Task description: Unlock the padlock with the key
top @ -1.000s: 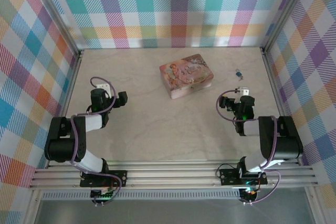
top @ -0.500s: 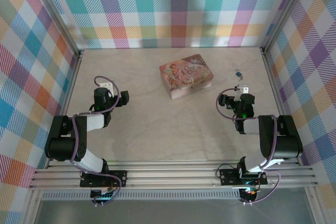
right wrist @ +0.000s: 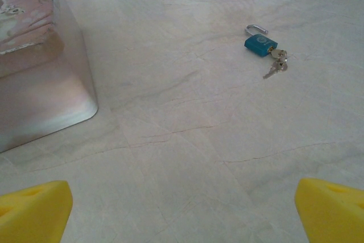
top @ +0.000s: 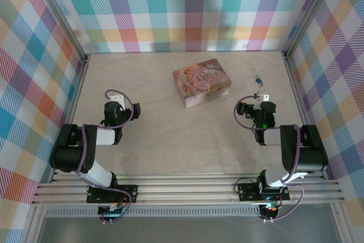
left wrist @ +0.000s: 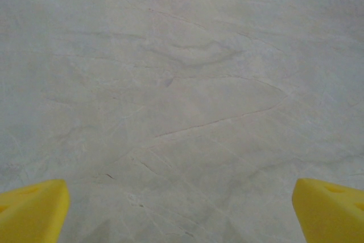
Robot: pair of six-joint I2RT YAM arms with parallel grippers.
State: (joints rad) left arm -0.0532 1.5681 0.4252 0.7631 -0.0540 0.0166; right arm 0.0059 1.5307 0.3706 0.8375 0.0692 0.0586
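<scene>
We see a pale marbled table [top: 170, 140] carrying a pink floral tin [top: 202, 85], with the padlock [right wrist: 260, 42] and the key [right wrist: 274, 69] just beside it.

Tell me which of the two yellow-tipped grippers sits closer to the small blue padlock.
The right gripper: the blue padlock lies just ahead of it, while the left gripper is off beyond the pink floral tin.

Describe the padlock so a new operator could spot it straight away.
Start at the pink floral tin at the far middle of the table, then look to its right. The padlock lies flat there, apart from the tin, with the key at its base. Its blue body and thin metal shackle mark it out.
</scene>
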